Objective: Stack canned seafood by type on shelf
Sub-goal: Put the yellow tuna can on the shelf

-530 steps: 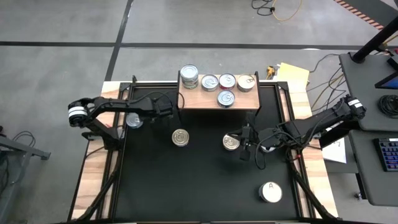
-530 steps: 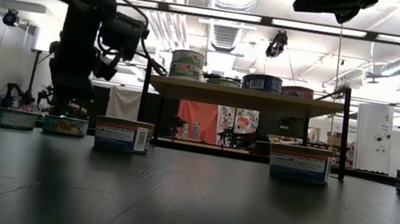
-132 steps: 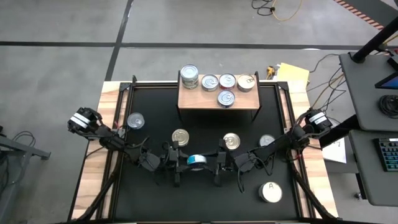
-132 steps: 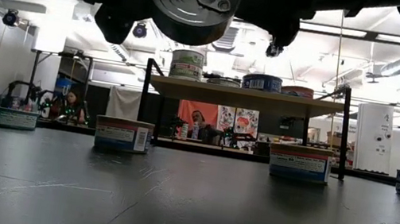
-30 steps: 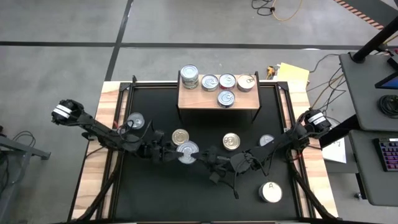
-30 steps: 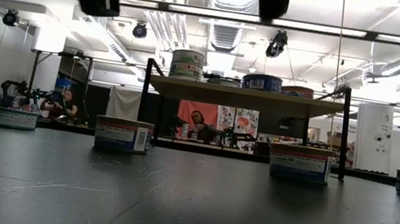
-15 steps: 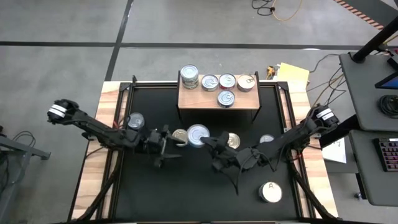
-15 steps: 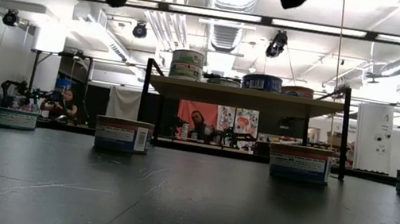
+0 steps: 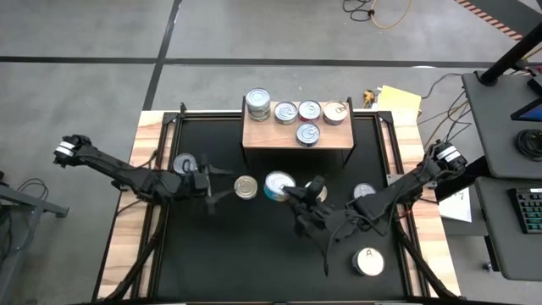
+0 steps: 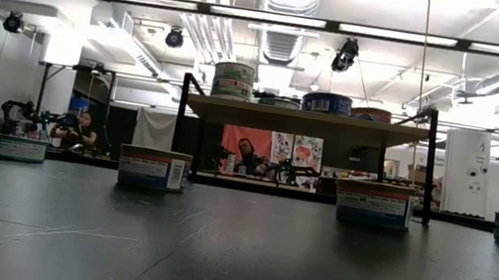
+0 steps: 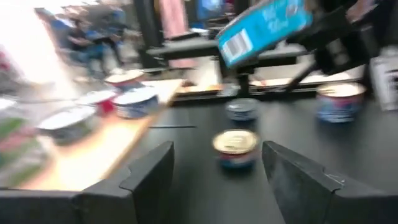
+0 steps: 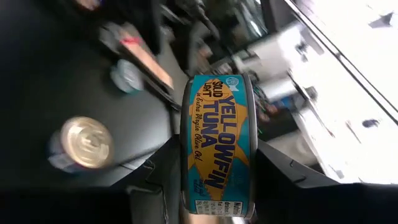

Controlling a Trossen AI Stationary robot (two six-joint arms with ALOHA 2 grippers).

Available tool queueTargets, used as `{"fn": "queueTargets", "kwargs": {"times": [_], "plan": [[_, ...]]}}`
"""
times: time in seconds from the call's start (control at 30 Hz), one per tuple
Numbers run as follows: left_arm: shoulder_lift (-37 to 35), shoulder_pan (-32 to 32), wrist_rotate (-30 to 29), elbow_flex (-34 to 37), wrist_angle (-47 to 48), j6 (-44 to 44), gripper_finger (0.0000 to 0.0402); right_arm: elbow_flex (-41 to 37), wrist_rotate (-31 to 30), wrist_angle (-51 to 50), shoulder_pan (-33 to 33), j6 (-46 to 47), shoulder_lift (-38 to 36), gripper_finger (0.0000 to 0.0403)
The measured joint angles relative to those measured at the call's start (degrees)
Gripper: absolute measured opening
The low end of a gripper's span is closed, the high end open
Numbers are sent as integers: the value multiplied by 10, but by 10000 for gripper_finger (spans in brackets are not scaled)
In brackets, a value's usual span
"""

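Above table ctr | right claw [image 12: 214, 186] grips tuna can [image 12: 217, 143] (blue label) | left claw [image 11: 214, 180] open, empty

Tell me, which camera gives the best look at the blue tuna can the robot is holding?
The right wrist view: the blue tuna can fills it, label readable, clamped in the right gripper. The high view shows its silver top and a strip of its blue side; the left wrist view catches a blurred blue side; the low view shows only a dark shape at the top edge.

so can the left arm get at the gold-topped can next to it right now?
Probably yes. The left gripper hangs empty with jaws open, and the gold-topped can stands alone just beyond it. The right gripper, holding the yellowfin tuna can, is close on the can's far side.
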State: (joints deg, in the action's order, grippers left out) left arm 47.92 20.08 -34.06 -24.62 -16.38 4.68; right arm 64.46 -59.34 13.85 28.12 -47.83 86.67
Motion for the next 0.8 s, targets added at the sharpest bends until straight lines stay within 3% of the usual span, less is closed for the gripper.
{"fn": "queueTargets", "kwargs": {"times": [0.13,0.3,0.6,0.8], "plan": [[-16,-1,-60,0,21,44,222,31,-57,0,-3,-7,0,135],[-9,0,-91,0,40,54,221,91,-81,-31,-20,98,0,135],[12,0,-146,0,73,47,222,237,20,-454,-79,380,6,135],[14,0,-144,0,93,-1,222,242,33,-514,-98,373,15,135]]}}
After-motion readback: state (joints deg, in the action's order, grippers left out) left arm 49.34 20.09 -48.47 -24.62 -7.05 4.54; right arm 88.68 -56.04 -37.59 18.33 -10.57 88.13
